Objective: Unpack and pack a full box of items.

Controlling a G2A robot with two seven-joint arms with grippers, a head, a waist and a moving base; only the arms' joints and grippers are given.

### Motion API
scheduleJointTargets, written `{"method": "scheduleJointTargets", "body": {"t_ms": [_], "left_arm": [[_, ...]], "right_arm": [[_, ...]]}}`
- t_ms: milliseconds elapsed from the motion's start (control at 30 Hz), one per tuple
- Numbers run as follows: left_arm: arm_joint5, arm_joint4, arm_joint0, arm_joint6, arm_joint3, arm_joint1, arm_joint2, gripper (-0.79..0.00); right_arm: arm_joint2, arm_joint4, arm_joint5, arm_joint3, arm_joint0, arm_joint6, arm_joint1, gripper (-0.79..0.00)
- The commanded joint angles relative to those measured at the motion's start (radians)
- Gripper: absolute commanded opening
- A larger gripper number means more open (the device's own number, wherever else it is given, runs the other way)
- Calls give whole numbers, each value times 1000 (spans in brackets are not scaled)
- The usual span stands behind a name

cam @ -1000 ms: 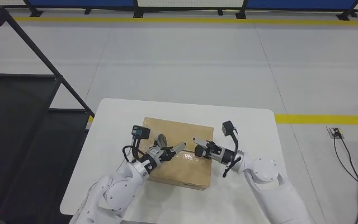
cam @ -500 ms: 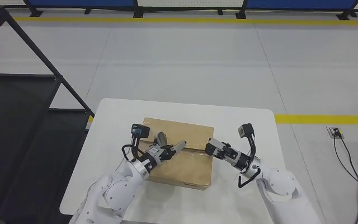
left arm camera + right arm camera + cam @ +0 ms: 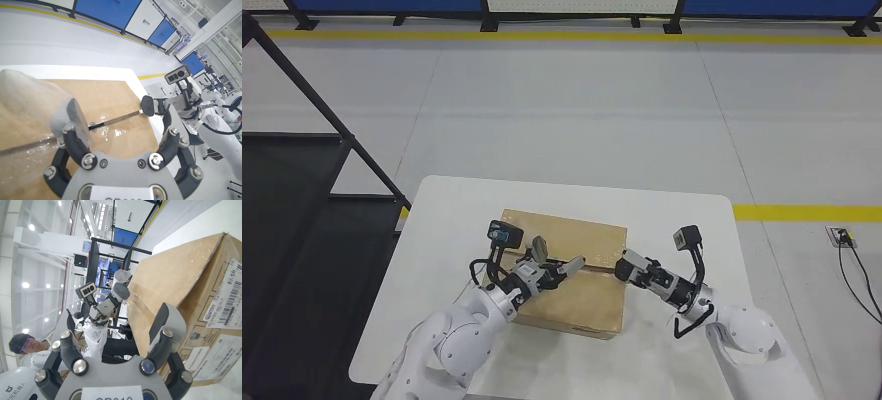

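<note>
Several printed labels [image 3: 223,311] on taped box [image 3: 170,275] side.

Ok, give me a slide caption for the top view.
Left gripper and right gripper, both open, at a slightly open cardboard box.

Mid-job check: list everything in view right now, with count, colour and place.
cardboard box: 1, brown, top flaps slightly open, middle of the table
labels: several, white, on the box side facing the right arm
table: 1, white, under the box
frame: 1, black, on the floor beside the table
floor lines: 2, yellow, behind and beside the table
left pincer: 1, grey and black, open, over the box top
right pincer: 1, grey and black, open, at the box edge by the seam end
</note>
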Motion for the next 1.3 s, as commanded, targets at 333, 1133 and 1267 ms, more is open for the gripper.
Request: {"method": "scheduleJointTargets", "body": {"t_ms": [333, 1133, 1267], "left_arm": [[1, 54, -17, 7, -6, -11, 32, 0], [-13, 107, -45, -20, 15, -34, 91, 0], [-15, 117, -50, -21, 14, -38, 99, 0]], "right_arm": [[-15, 5, -5, 20, 9, 22, 5, 0], [11, 15, -55, -32, -47, -2, 20, 0], [21, 18, -63, -44, -62, -4, 24, 0]]}}
